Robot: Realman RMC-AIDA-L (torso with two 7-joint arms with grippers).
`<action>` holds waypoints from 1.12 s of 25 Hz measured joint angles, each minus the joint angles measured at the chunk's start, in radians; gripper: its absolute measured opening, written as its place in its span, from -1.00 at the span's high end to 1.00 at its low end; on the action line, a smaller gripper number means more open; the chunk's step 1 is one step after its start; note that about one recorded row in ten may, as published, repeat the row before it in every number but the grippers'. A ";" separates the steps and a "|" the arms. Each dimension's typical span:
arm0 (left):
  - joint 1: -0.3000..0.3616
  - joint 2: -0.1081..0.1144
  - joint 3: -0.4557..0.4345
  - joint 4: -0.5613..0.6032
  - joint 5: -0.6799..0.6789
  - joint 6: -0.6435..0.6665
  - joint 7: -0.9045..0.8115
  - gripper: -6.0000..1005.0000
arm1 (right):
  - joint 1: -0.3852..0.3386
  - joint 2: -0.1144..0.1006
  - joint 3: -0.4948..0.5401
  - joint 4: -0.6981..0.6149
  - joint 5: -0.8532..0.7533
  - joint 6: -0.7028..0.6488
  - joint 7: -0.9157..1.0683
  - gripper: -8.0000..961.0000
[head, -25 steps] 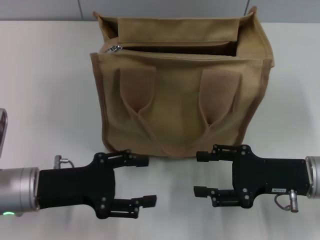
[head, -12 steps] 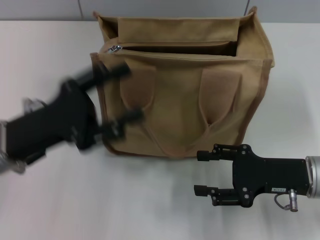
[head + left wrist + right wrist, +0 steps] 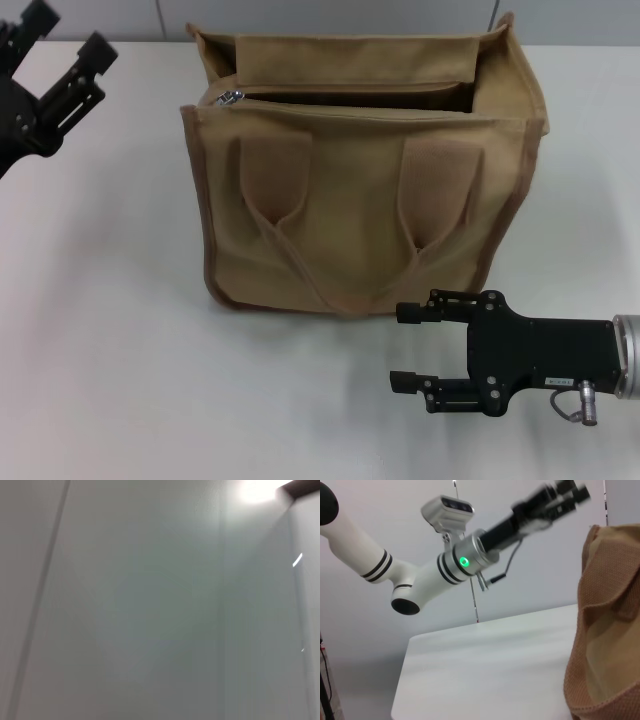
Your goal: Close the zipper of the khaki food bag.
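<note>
The khaki food bag (image 3: 360, 200) stands upright at the middle back of the white table, one looped handle on its front; a corner of it shows in the right wrist view (image 3: 607, 630). Its zipper (image 3: 350, 95) runs along the top and lies open, with the silver slider (image 3: 231, 97) at the bag's left end. My left gripper (image 3: 62, 52) is open, raised high at the far left, apart from the bag; it also shows in the right wrist view (image 3: 560, 497). My right gripper (image 3: 408, 347) is open and empty, low in front of the bag's right half.
The white table (image 3: 120, 330) stretches in front and to the left of the bag. A grey wall (image 3: 330, 15) rises behind the table. The left wrist view shows only blank wall (image 3: 150, 605).
My left arm has swung up and leftward, from low in front of the bag to high at the far left. The right gripper and the bag have stayed put.
</note>
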 joint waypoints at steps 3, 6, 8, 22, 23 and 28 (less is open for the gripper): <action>0.010 0.028 0.005 0.002 0.072 -0.104 0.036 -0.66 | 0.000 0.000 0.000 0.000 0.000 0.001 0.000 -0.51; 0.012 0.039 0.006 0.003 0.123 -0.126 0.056 -0.66 | 0.000 0.000 0.000 0.000 0.000 0.007 0.000 -0.51; 0.012 0.044 0.004 0.005 0.185 -0.136 0.079 -0.66 | 0.001 0.000 -0.001 0.000 0.000 0.012 0.000 -0.51; -0.051 0.005 0.013 0.017 0.261 -0.190 0.195 -0.66 | -0.004 0.000 0.000 0.000 0.000 0.015 0.000 -0.51; -0.051 0.005 0.013 0.017 0.261 -0.190 0.195 -0.66 | -0.004 0.000 0.000 0.000 0.000 0.015 0.000 -0.51; -0.059 -0.006 -0.003 0.037 0.256 -0.220 0.213 -0.66 | -0.005 0.000 0.000 0.000 0.000 0.015 0.000 -0.51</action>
